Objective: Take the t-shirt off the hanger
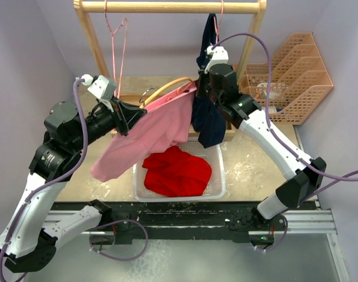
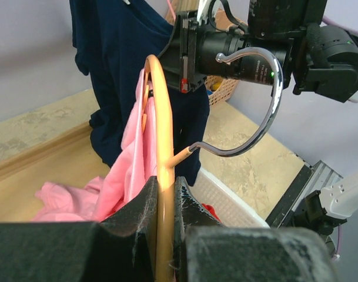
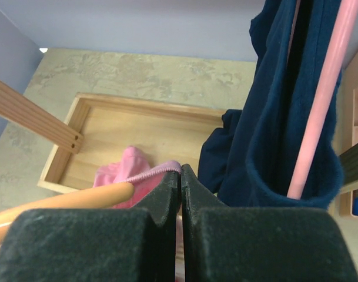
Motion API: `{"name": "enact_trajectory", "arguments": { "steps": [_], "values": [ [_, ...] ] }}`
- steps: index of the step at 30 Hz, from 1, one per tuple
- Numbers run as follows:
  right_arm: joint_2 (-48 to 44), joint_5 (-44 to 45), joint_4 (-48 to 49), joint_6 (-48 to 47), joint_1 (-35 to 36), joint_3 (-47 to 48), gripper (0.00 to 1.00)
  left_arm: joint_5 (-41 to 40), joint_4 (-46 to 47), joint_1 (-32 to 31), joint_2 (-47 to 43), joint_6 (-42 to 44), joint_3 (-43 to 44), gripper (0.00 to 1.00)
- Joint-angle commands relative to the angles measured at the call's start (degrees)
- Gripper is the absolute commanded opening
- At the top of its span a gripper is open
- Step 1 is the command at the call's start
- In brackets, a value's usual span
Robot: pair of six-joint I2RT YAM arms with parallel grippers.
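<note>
A pink t-shirt hangs on an orange hanger with a metal hook, held in the air over the basket. My left gripper is shut on the hanger's orange bar, with the pink cloth draped beside it. My right gripper is shut on the pink shirt's hem, just past the hanger's end.
A white basket below holds a red garment. A navy shirt hangs from a pink hanger on the wooden rack. An empty pink hanger hangs at left. A tan file rack stands at right.
</note>
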Motion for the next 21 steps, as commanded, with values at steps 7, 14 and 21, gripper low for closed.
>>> {"name": "enact_trajectory", "arguments": {
  "steps": [7, 14, 21],
  "values": [
    [-3.2, 8.0, 0.4, -1.8, -6.1, -6.6, 0.0, -0.1, 9.3, 0.1, -7.1, -2.0, 1.4, 0.0],
    [-6.5, 3.6, 2.9, -7.7, 3.1, -6.2, 0.0, -4.3, 21.6, 0.1, -4.3, -5.3, -3.3, 0.0],
    [-8.5, -3.1, 3.1, -8.8, 10.5, -5.6, 0.0, -5.0, 33.0, 0.1, 2.6, -8.8, -4.3, 0.0]
  ]
}}
